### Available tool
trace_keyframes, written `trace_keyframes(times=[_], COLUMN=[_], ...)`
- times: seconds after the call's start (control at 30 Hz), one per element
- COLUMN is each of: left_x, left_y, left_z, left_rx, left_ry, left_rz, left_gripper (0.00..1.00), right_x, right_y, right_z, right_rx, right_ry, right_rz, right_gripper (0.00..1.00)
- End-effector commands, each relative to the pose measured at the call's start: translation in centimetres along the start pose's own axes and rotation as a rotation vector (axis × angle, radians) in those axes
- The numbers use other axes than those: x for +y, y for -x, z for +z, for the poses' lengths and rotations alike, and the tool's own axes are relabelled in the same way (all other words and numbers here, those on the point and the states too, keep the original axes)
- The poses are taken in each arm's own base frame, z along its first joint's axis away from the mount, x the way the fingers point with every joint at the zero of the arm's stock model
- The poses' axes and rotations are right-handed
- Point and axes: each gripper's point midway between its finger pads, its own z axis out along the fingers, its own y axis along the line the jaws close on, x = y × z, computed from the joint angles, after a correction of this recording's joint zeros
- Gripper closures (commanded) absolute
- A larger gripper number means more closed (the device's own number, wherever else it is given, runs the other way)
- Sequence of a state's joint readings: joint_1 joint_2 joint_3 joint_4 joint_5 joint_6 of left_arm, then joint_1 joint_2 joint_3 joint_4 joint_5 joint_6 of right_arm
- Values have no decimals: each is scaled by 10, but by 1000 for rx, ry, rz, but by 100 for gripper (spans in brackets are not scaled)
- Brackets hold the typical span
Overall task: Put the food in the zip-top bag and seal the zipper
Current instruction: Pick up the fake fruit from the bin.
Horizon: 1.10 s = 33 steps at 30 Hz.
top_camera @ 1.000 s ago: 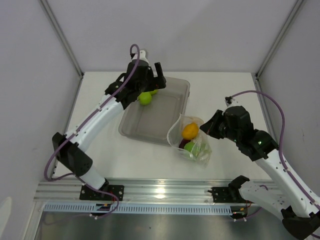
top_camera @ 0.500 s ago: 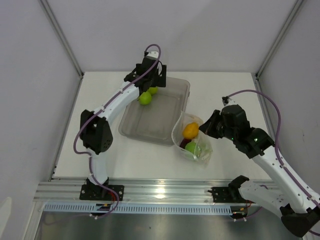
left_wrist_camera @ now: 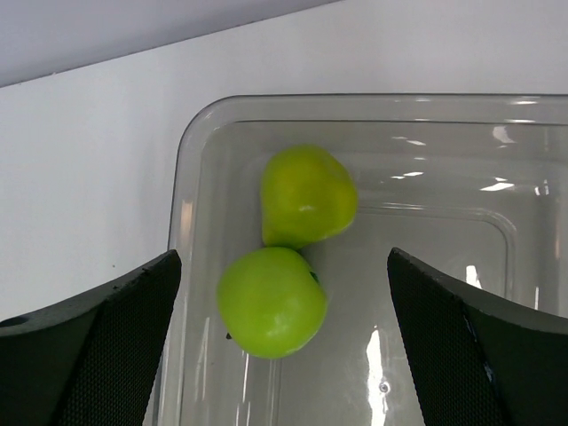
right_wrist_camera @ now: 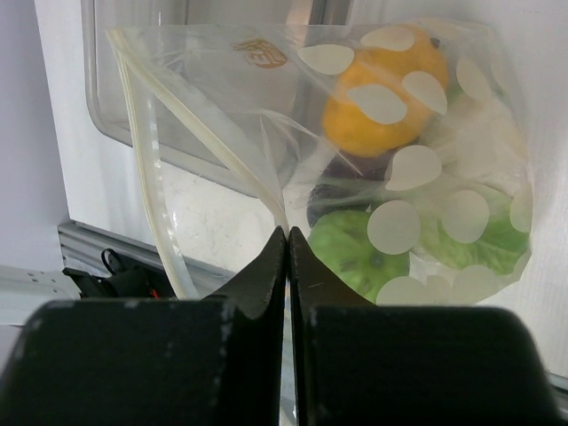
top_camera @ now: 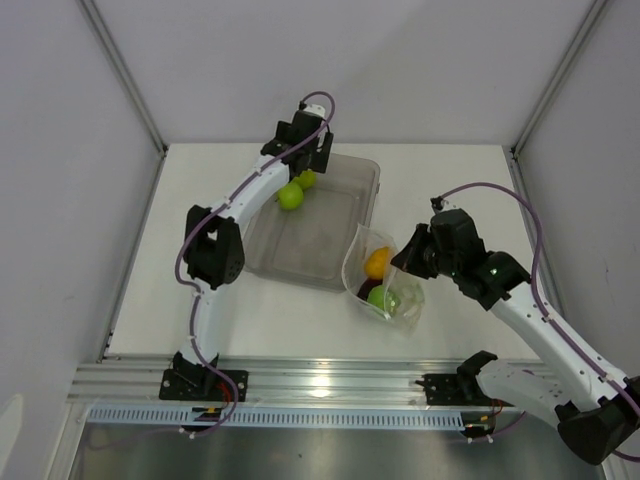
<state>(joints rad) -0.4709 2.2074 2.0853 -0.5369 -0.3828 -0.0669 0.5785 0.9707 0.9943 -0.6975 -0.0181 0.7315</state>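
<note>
Reach is lengthening: the left gripper (top_camera: 302, 155), jaws spread wide, is now hovering over two green fruits (left_wrist_camera: 272, 302) in the tray (left_wrist_camera: 186, 160). The right gripper (right_wrist_camera: 287, 244) is staying pinched on the zip-top bag (right_wrist_camera: 266, 89), probably near its mouth, so loading is continuing.

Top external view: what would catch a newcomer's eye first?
The clear zip-top bag right of the grey tray, with an orange fruit showing inside and its edge pinched by the shut right tool. Then two green fruits in the tray's far corner, under the open left tool.
</note>
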Motion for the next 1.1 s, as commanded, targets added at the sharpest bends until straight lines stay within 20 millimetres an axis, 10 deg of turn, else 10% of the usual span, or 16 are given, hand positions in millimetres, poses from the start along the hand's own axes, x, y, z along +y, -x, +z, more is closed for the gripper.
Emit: trace_keyframes(times=[0.0,0.63,1.07], left_x=[10,-22,-9], left_y=[18,-34,-71], left_z=[-2,27,41], left_rx=[-42,213,329], left_ry=[51,-368,-233], left_rz=[31,-227,-290], left_gripper=[0,0,0], right_x=[7,1,3], right_y=[5,-1,3], right_z=[4,7,2], right_rx=[-15,-12,-27], right_ry=[40,42,52], right_rz=[-12,-8,-6], right_gripper=[100,100,100])
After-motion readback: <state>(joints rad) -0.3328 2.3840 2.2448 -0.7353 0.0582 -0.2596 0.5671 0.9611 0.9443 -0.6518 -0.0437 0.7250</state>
